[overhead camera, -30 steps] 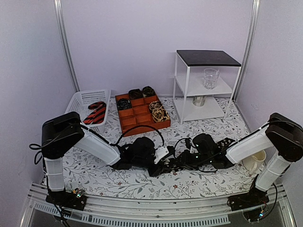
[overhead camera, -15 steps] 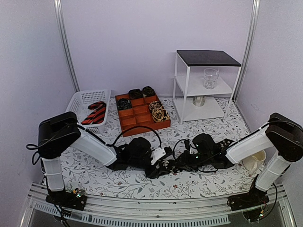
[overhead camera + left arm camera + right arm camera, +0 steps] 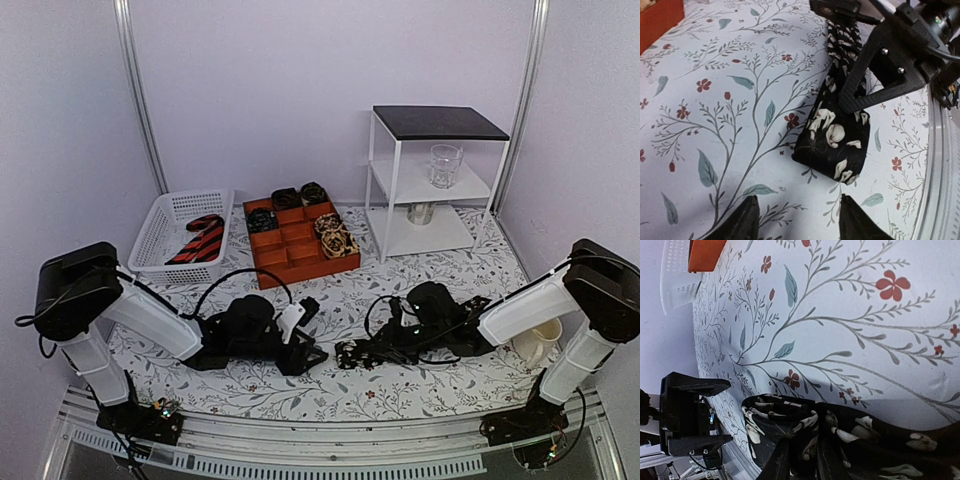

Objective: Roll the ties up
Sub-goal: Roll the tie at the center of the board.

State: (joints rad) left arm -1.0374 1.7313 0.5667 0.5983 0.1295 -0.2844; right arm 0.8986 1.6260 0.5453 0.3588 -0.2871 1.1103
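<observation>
Floral table, near front edge: flowered tie is partly rolled, not fully coiled yet imo, clamped by right gripper. Left gripper is held apart, empty, just short of tie's end. Coils are stowed in tray; striped tie is parked in basket.

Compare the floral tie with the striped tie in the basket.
The floral tie is black with pale blossoms; the striped tie is red and black. The floral tie lies on the tablecloth, the striped tie in the white basket. The right gripper holds the floral tie; nothing touches the striped tie. Both are outside the tray.
</observation>
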